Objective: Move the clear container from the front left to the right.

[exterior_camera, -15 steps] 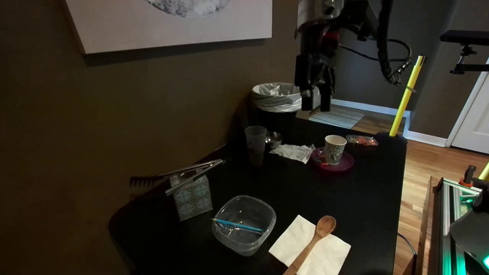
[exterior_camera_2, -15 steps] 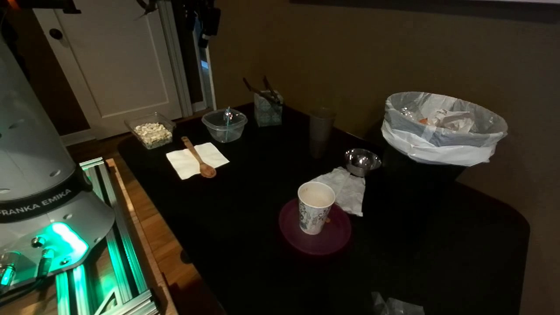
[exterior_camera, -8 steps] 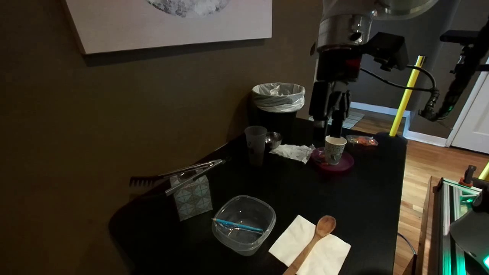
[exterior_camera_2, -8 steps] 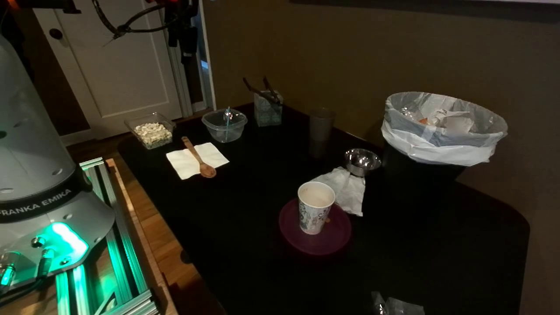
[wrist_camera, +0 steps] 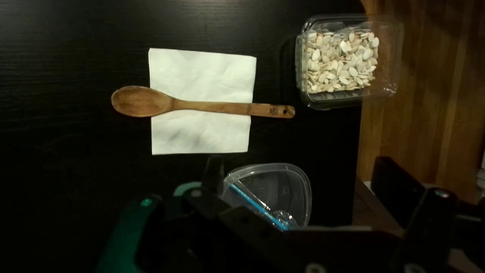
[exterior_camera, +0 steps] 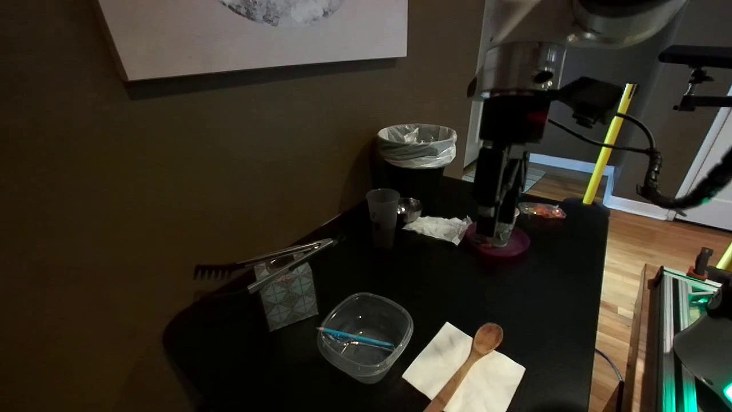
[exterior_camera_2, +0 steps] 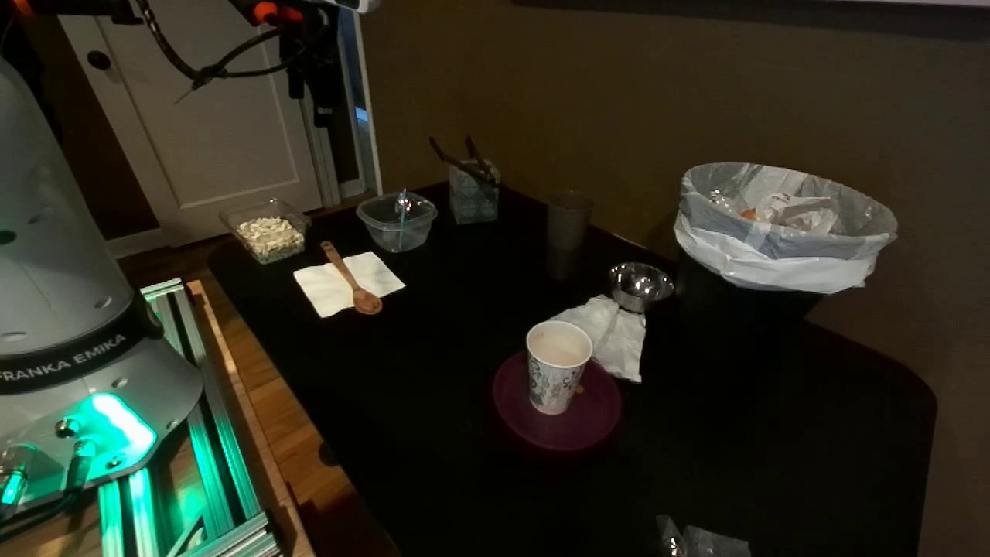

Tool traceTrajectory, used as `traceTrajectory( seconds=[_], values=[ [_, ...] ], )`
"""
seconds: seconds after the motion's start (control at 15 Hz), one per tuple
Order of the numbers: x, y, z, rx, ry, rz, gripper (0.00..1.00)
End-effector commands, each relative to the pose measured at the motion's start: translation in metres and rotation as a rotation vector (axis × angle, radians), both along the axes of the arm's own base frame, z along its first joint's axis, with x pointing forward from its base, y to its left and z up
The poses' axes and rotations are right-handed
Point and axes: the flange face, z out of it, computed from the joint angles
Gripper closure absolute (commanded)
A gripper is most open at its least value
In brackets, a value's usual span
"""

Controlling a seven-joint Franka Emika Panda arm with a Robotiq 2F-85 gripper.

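Note:
The clear container (exterior_camera: 374, 366) is a squarish see-through tub with rounded corners, upright on the black table, with a blue pencil and a clear plastic piece inside. It also shows in an exterior view (exterior_camera_2: 418, 232). In the wrist view the container (wrist_camera: 290, 182) is partly hidden behind my gripper's linkage. My gripper (exterior_camera: 496, 224) is open and empty, pointing down above the table; it also shows in an exterior view (exterior_camera_2: 313, 104). In the wrist view the gripper (wrist_camera: 299, 168) has its fingers wide apart, the container lying below between them.
A wooden spoon (wrist_camera: 138, 101) lies on a white napkin (wrist_camera: 201, 134). A clear box of seeds (wrist_camera: 341, 60) stands at the table edge. A tissue box (exterior_camera: 289, 297) bears tongs. A paper cup (exterior_camera_2: 553, 387) stands on a purple plate (exterior_camera_2: 514, 429). A lined bin (exterior_camera_2: 773, 267) stands behind.
My gripper has moved down in both exterior views, to the right in the view that looks along the table and to the left in the view with the robot base. The container has not moved.

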Motion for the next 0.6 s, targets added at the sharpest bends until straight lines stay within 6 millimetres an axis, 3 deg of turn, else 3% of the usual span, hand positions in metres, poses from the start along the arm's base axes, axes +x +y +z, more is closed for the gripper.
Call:
traceTrajectory(
  seconds=[0.0, 0.07, 0.13, 0.4, 0.47, 0.53],
  values=[
    [-0.037, 0.012, -0.057, -0.045, -0.019, 0.075, 0.0],
    [-0.047, 0.015, -0.074, -0.039, -0.034, 0.083, 0.0],
    [-0.028, 0.039, -0.076, -0.036, -0.044, 0.077, 0.0],
    [-0.059, 0.083, -0.11, -0.024, -0.071, 0.082, 0.0],
    [-0.068, 0.091, -0.113, -0.026, -0.053, 0.127, 0.0],
    [-0.055, 0.078, -0.101, -0.031, -0.075, 0.112, 0.0]
  ],
)
